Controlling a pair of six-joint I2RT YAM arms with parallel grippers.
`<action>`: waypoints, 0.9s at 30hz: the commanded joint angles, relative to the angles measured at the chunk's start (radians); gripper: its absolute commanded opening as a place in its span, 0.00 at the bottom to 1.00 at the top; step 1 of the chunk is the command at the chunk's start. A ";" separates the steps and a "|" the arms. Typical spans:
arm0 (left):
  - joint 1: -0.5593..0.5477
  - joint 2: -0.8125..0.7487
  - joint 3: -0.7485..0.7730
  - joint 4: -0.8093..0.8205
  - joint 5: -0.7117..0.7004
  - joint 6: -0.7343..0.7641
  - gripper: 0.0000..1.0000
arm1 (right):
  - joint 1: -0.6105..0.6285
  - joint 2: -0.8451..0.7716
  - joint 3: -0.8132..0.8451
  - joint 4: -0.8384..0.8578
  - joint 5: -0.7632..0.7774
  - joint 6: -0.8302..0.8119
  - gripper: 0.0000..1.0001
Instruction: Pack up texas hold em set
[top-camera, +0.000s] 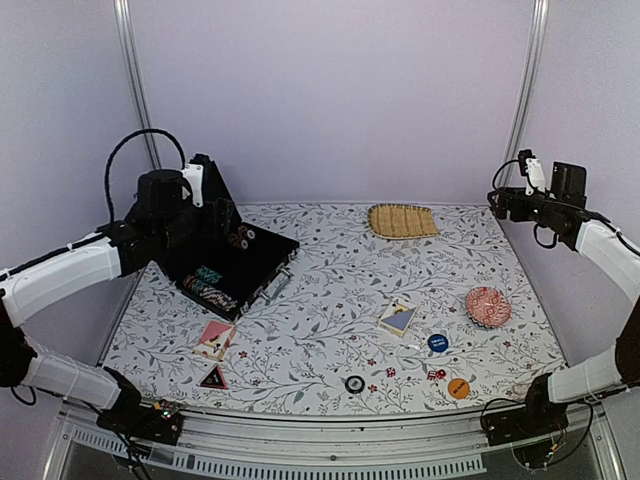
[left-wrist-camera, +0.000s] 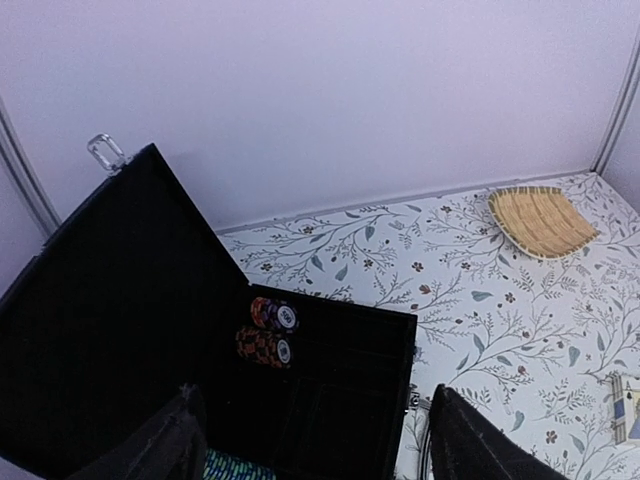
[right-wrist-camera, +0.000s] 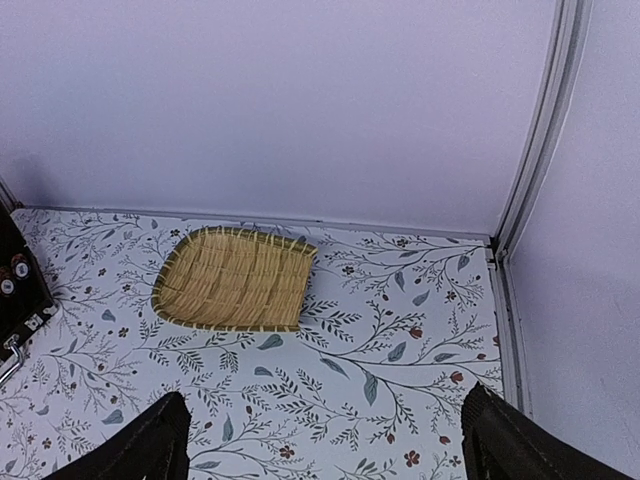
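Note:
The black briefcase of the texas hold em set lies open at the left of the table, its lid standing up. Several chip rows sit inside. My left gripper hovers open over the case's compartments, holding nothing. Loose on the table are card decks, a blue disc, an orange disc, a black disc and red dice. My right gripper is open and empty, raised high at the far right.
A woven straw mat lies at the back middle, and is also seen below the right wrist as the straw mat. A red patterned dish sits at the right. A small triangular card lies near the front left edge.

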 joint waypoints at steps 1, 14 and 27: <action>-0.008 0.130 0.089 -0.016 0.107 -0.012 0.74 | -0.022 0.019 -0.027 0.063 -0.037 0.022 0.97; -0.095 0.618 0.468 -0.258 0.233 -0.142 0.81 | -0.046 -0.042 -0.052 -0.076 -0.194 -0.147 0.99; -0.112 0.924 0.745 -0.397 0.181 -0.156 0.74 | -0.050 -0.001 -0.091 -0.075 -0.255 -0.181 0.97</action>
